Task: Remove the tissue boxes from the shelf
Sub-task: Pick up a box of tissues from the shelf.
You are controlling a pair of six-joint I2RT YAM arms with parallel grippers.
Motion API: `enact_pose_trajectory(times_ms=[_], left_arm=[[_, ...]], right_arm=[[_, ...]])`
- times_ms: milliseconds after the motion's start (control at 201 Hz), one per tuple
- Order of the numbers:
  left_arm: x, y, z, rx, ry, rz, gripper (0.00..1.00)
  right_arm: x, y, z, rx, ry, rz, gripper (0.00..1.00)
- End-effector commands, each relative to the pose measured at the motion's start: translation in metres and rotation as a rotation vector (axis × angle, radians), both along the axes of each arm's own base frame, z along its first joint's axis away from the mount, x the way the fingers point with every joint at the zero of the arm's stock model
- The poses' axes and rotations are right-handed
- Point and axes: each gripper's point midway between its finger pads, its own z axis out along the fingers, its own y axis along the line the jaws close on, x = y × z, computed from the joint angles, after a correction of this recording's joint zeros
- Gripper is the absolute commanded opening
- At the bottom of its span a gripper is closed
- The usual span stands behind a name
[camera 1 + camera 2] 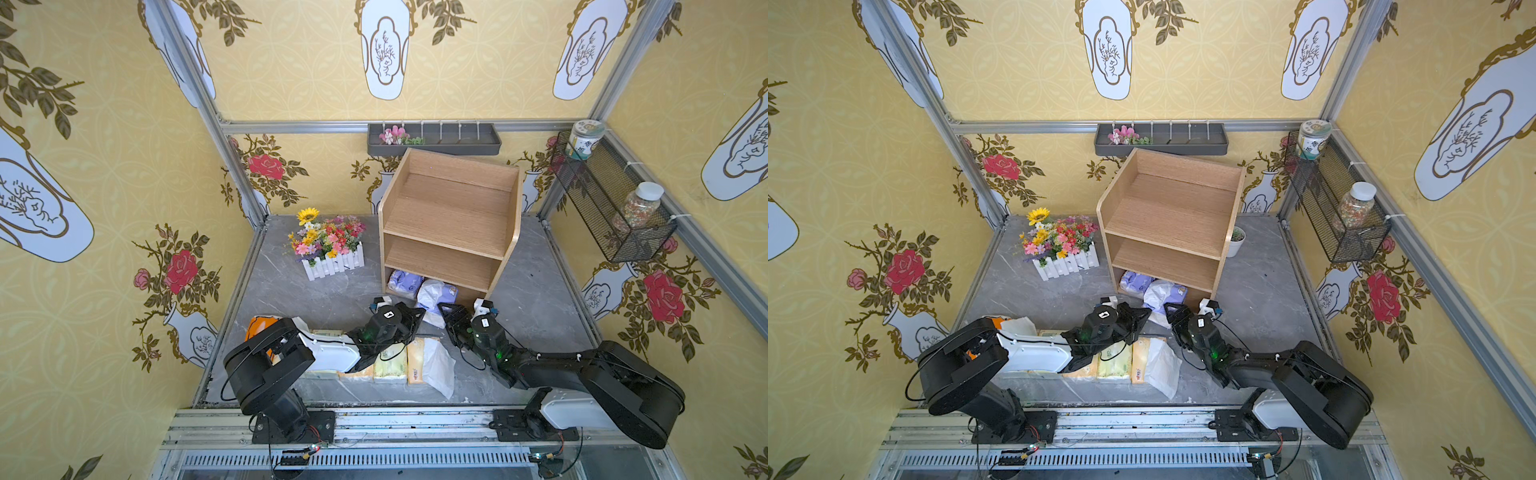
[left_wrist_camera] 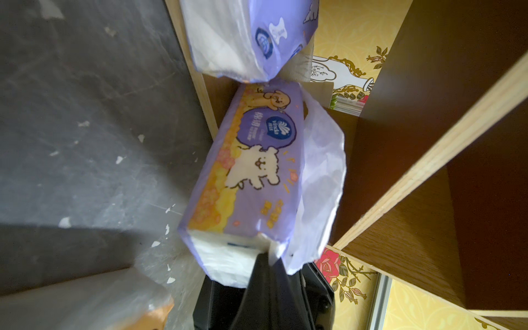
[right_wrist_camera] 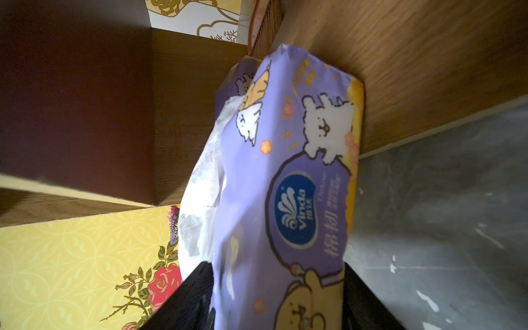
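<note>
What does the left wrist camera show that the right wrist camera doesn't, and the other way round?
Left wrist only: the left tool shut on the end of a lavender pack, plus a blurred orange-edged pack corner. Right wrist only: the right tool, its fingers either side of a dog-print pack. Both: lavender dog-print wrapping, the wooden shelf, the grey tabletop, flowered yellow wallpaper.

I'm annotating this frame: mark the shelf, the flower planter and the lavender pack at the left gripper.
shelf (image 1: 449, 224): in a top view, middle board
flower planter (image 1: 332, 266): in a top view, white picket front
lavender pack (image 2: 257, 160): left wrist view, printed face
</note>
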Motion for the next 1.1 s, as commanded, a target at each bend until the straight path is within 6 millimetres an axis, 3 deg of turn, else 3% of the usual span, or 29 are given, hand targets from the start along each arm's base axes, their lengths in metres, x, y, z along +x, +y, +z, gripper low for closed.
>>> enact_pose_trajectory(times_ms=[0,75,154,259,468,687,757,832,1001,1090], left_arm=[[-0.001,-0.002,0.007,-0.024,-0.015,-0.006,0.00],[-0.001,-0.001,0.009,-0.027,-0.021,-0.002,0.00],[-0.001,0.000,0.010,-0.028,-0.023,0.006,0.20],[0.000,0.005,0.016,-0.025,-0.048,0.028,0.40],[0.001,0.027,0.033,0.016,-0.148,0.099,0.55],[0.005,0.057,0.045,0.179,-0.229,0.166,0.57],[0.006,0.068,0.052,0.247,-0.269,0.185,0.43],[0.008,0.078,0.060,0.311,-0.313,0.205,0.37],[0.012,0.082,0.082,0.369,-0.438,0.152,0.39],[0.013,0.077,0.096,0.342,-0.516,0.091,0.45]], right_arm=[[0.005,0.004,0.018,0.065,-0.064,-0.003,0.61],[0.005,0.005,0.020,0.071,-0.069,-0.002,0.55],[0.005,0.005,0.021,0.071,-0.073,0.004,0.47],[0.002,0.004,0.023,0.062,-0.075,0.013,0.39],[-0.006,0.005,0.025,-0.005,-0.058,0.074,0.34],[-0.026,0.005,0.027,-0.125,-0.048,0.192,0.35],[-0.034,0.003,0.030,-0.191,-0.052,0.242,0.35],[-0.042,0.000,0.033,-0.287,-0.056,0.302,0.35],[-0.062,-0.013,0.038,-0.467,-0.054,0.415,0.35],[-0.074,-0.023,0.037,-0.554,-0.016,0.468,0.35]])
